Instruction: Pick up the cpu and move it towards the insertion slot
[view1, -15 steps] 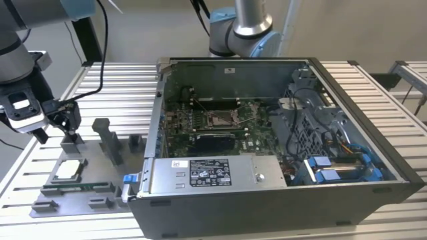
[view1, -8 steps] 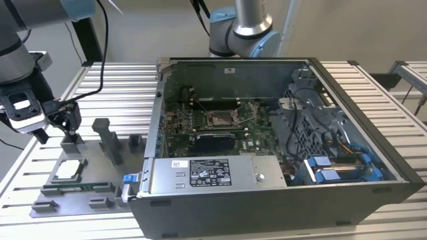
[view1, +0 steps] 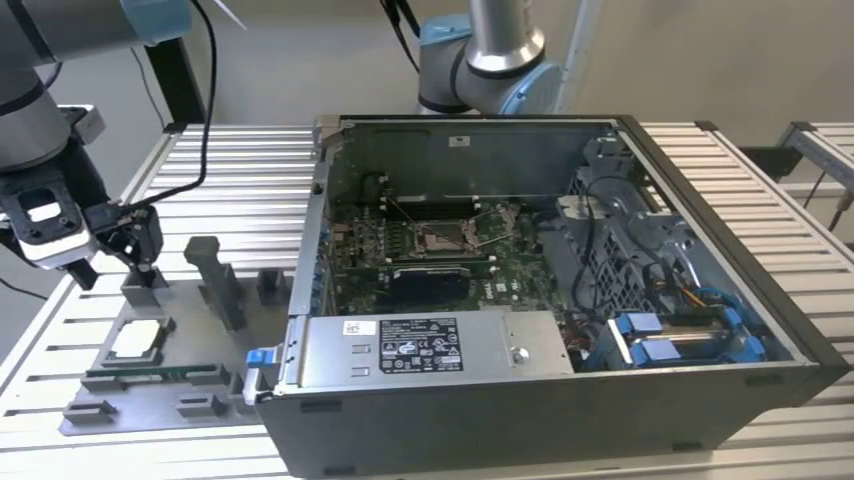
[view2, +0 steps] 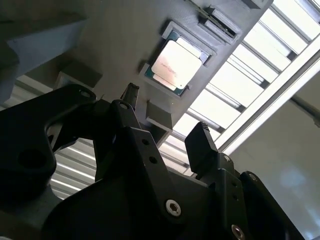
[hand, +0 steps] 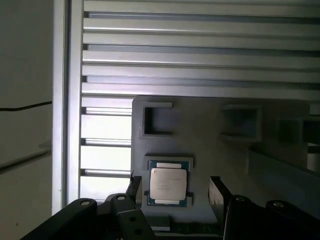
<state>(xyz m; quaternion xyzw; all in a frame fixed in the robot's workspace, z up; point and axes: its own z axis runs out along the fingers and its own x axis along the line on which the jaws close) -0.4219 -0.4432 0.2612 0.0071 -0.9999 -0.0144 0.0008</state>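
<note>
Empty fingers (hand: 218, 192) spread apart above cpu (hand: 168, 183) lying in grey tray (hand: 210, 150) pocket.

Silver-topped cpu (view1: 138, 340), flat in a grey holder pocket; silver-framed insertion slot (view1: 447, 237), brownish centre, inside the open case.

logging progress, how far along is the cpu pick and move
Nothing finished yet. The cpu lies in the grey tray pocket, ungrasped. In hand: the open gripper hangs above that tray, empty. Left: the grasp, and the move to the insertion slot inside the computer case.
</note>
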